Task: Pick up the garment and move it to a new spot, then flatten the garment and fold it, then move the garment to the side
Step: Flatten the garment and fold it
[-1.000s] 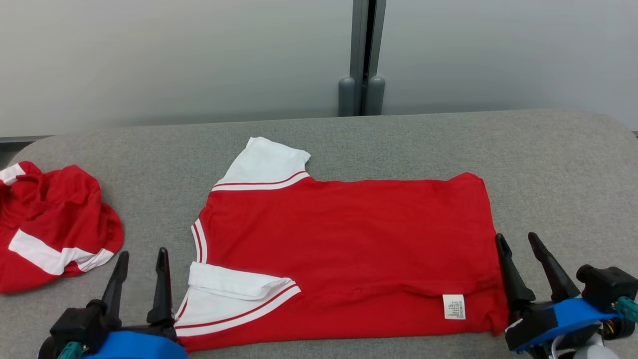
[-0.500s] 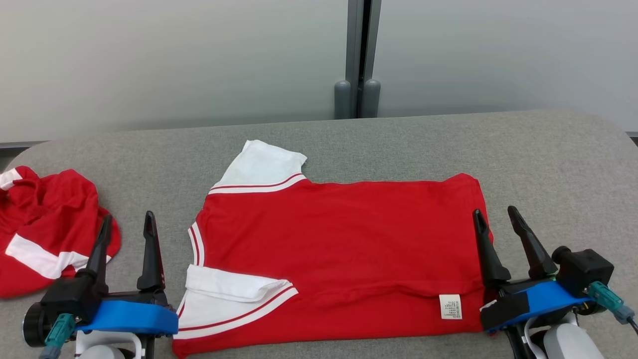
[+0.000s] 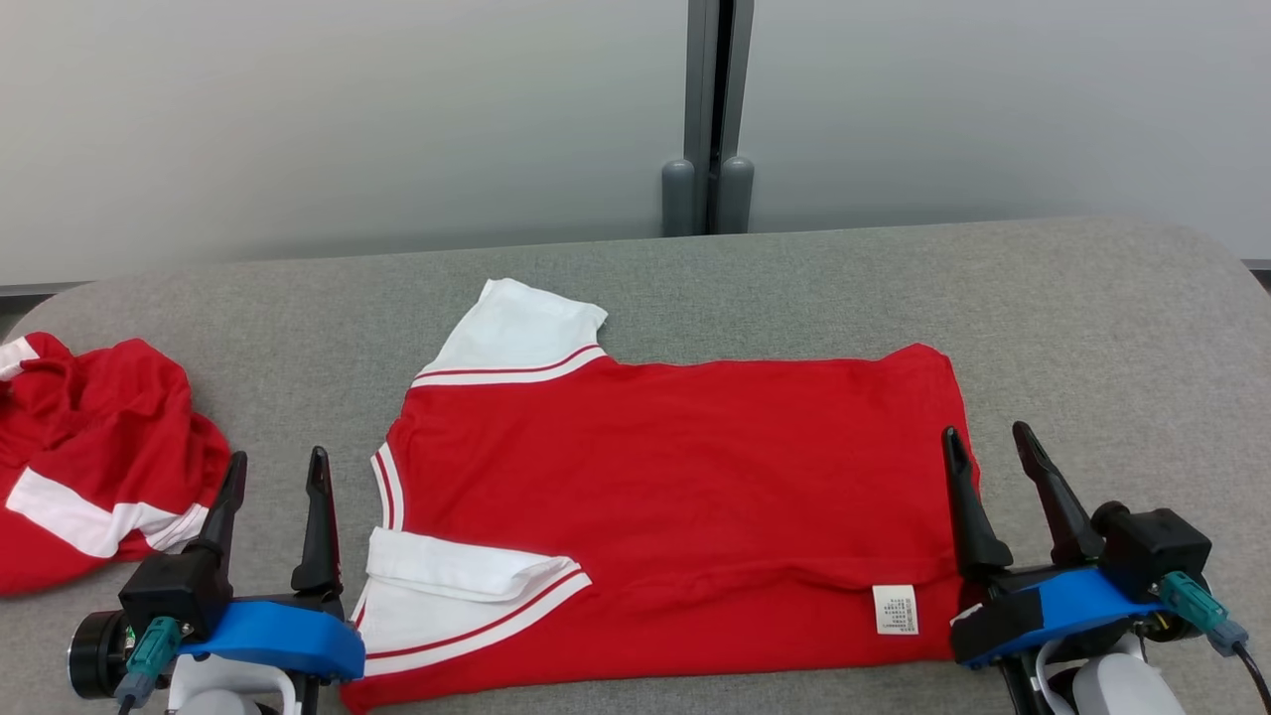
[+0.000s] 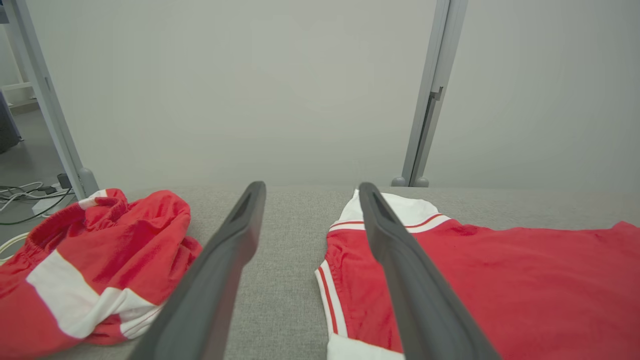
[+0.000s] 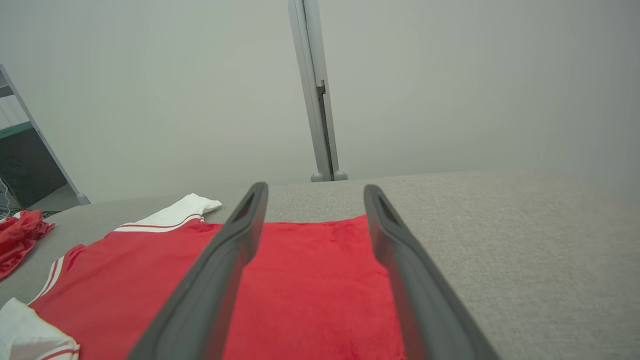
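We see the red garment [image 3: 675,497] lying flat in the middle of the grey padded table [image 3: 794,278], with its collar end toward our left. The far sleeve [image 3: 516,333], white, juts out past the garment's far edge. The near sleeve [image 3: 447,576], also white, is folded onto the body at the near-left corner. A white label [image 3: 896,610] sits by the near-right corner, and the near edge runs close to the table's front.

Our left gripper [image 3: 278,455] hangs just left of the collar edge, fingers spread and empty, above bare cloth between the garment and a crumpled garment [image 3: 89,447] at the table's left end. Our right gripper [image 3: 986,430] is at the garment's right edge, fingers likewise parted and empty. Its inner finger overlaps that edge and its outer finger is over bare table. It hangs above the fabric without touching it.

Bare table runs in a broad strip behind the garment and in a wide stretch to its right, out to the rounded corner. The gap on the left is narrower.
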